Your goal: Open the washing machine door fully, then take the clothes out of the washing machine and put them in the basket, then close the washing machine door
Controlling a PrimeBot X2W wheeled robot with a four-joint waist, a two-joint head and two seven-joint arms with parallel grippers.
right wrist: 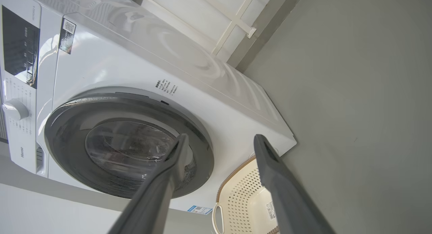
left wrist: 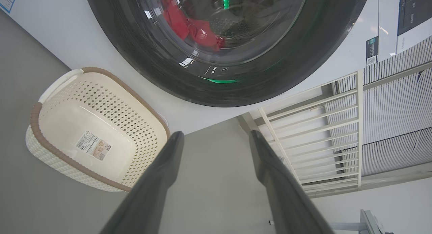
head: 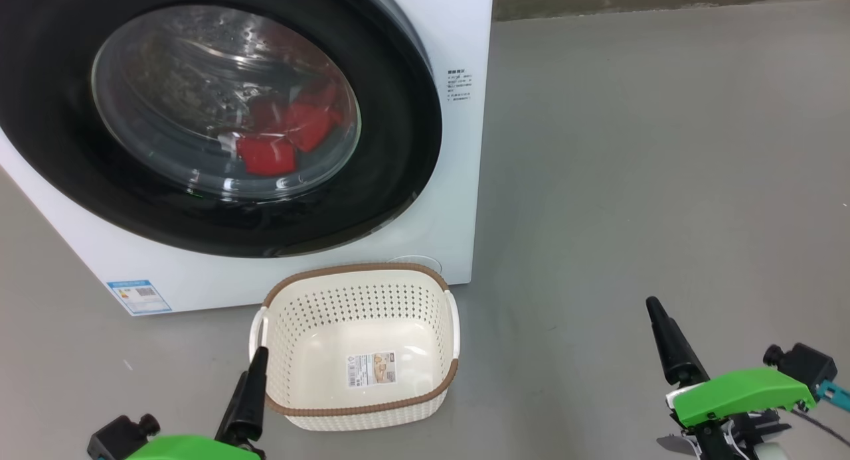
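Note:
The white washing machine (head: 458, 181) stands at the upper left of the head view. Its door (head: 398, 148), black-rimmed with a glass bowl, lies close against the front. Red clothes (head: 285, 138) show through the glass inside the drum. The cream basket (head: 358, 269) sits on the floor right in front of the machine, holding just a paper label. My left gripper (left wrist: 216, 134) is open and holds nothing, with one finger (head: 247, 393) beside the basket's left front corner. My right gripper (right wrist: 219, 137) is open too, its finger (head: 671, 347) well to the right of the basket.
Bare grey floor (head: 664, 148) stretches to the right of the machine. A white slatted railing (left wrist: 320, 132) stands beside the machine. A control panel with a round knob (right wrist: 15, 109) is on the machine's front. A blue label (head: 139, 296) is stuck low on the front.

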